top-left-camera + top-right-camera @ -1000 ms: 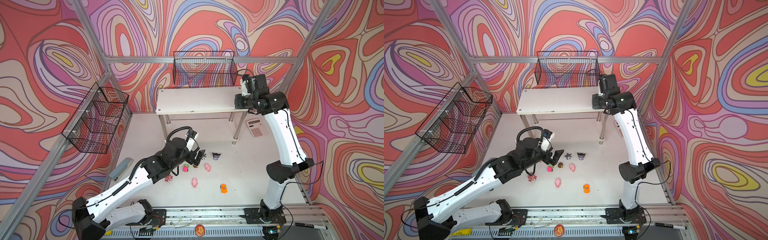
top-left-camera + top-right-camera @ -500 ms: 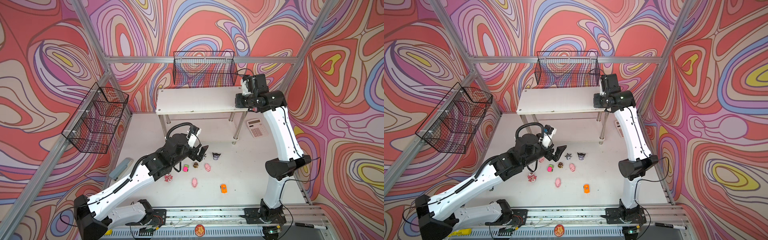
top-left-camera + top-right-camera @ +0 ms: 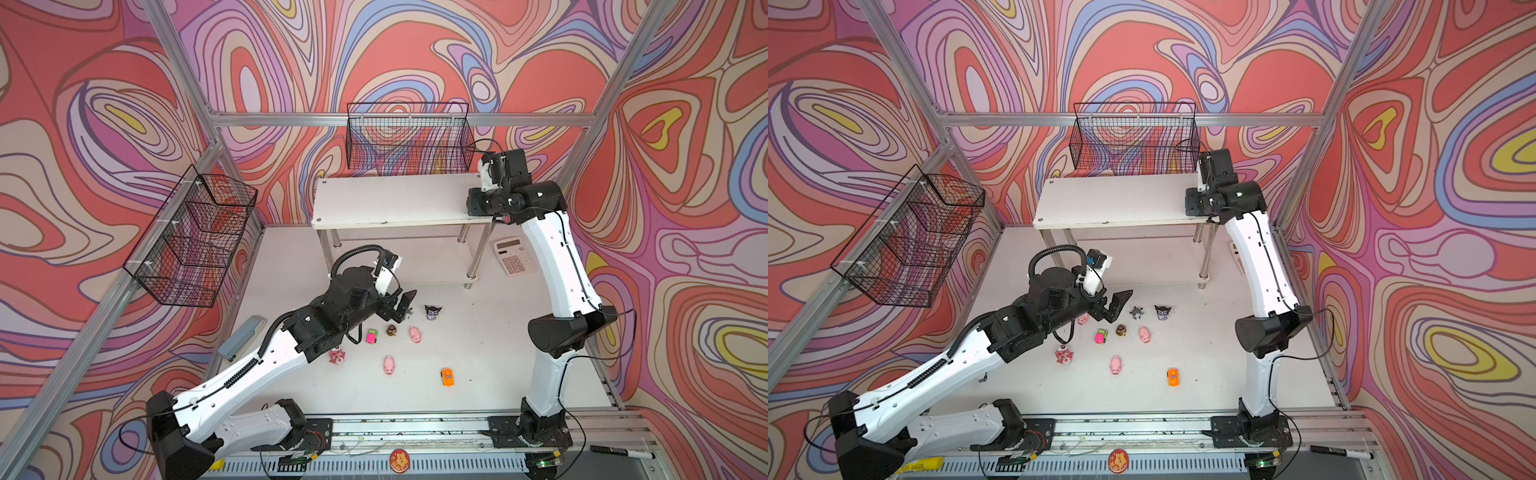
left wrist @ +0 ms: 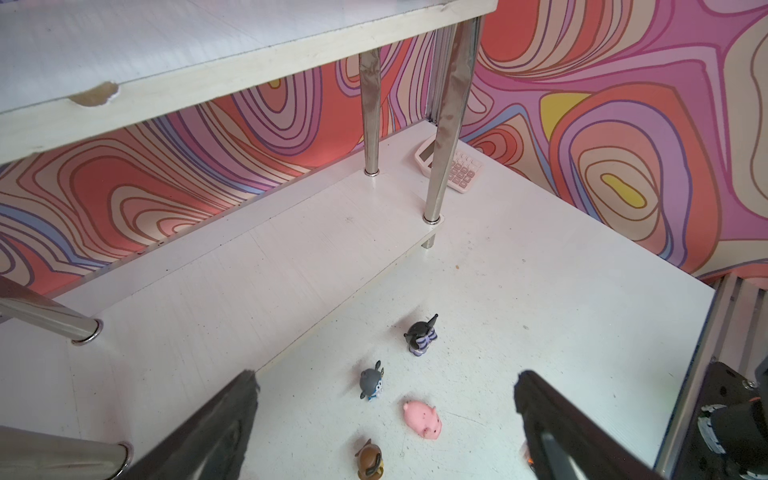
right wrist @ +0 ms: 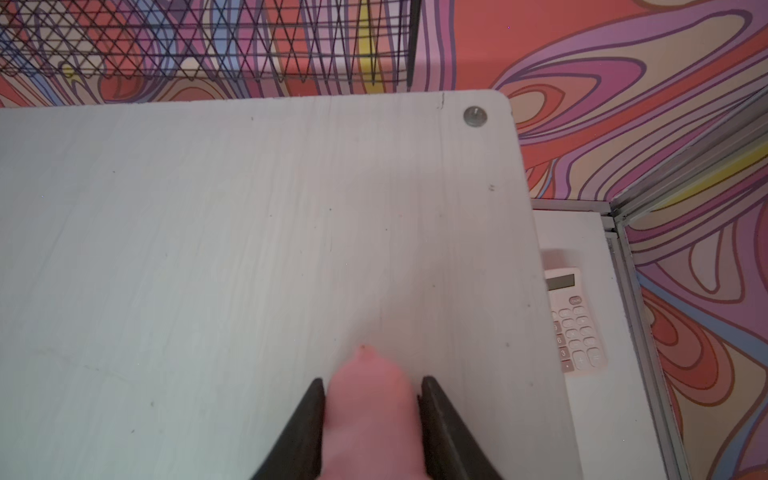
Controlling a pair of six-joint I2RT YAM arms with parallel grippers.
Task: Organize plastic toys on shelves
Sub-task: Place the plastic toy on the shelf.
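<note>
Rack of shelves (image 3: 395, 199) stands at the far edge of the bench (image 3: 498, 353); both white boards are bare of toys, apart from what the right claw brings.

Right claw (image 5: 372, 380): over the right end of the top board, near its front edge. It pinches a blurred pink toy (image 5: 370, 415), which fills the gap and touches both fingers.

Left claw (image 4: 384, 376): spread wide, hanging above the bench just in front of the lower board (image 4: 208, 291), holding nothing.

- Grey figurine (image 4: 371, 384) stands below it, between the fingers in the wrist view.
- Close by: dark horned figurine (image 4: 422, 338), pink pig (image 4: 422, 419), brown figurine (image 4: 369, 457).
- Mid-bench: pink-green car (image 3: 372, 336), pink bear (image 3: 337, 356), a second pig (image 3: 389, 365).
- Orange car (image 3: 447, 377) lies nearer the front edge.
- A third pig (image 3: 1082, 319) shows partly behind the left arm.

Calculator (image 3: 514, 256) lies by the far right corner; stapler (image 3: 243, 336) at the left edge.
</note>
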